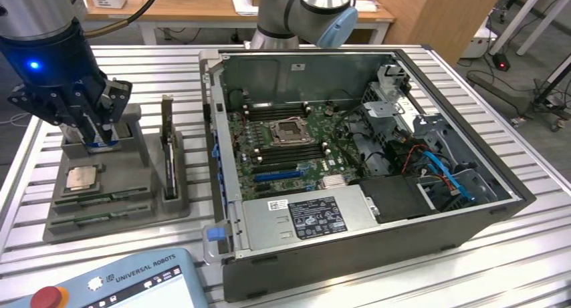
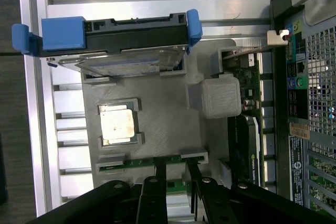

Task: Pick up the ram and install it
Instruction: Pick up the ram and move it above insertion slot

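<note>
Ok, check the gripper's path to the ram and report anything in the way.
Nothing visible is in the way. The gripper hangs open right over the ram in its holder, with only air between them. The processor lies beside it, off the path.

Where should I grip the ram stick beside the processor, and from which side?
Take the ram by its exposed long upper edge, mid-length, between the grey end holders, with the jaws pinching its two flat faces. Come from straight above: it appears to stand on edge in the tray, with its ends and lower edge seated.
</note>
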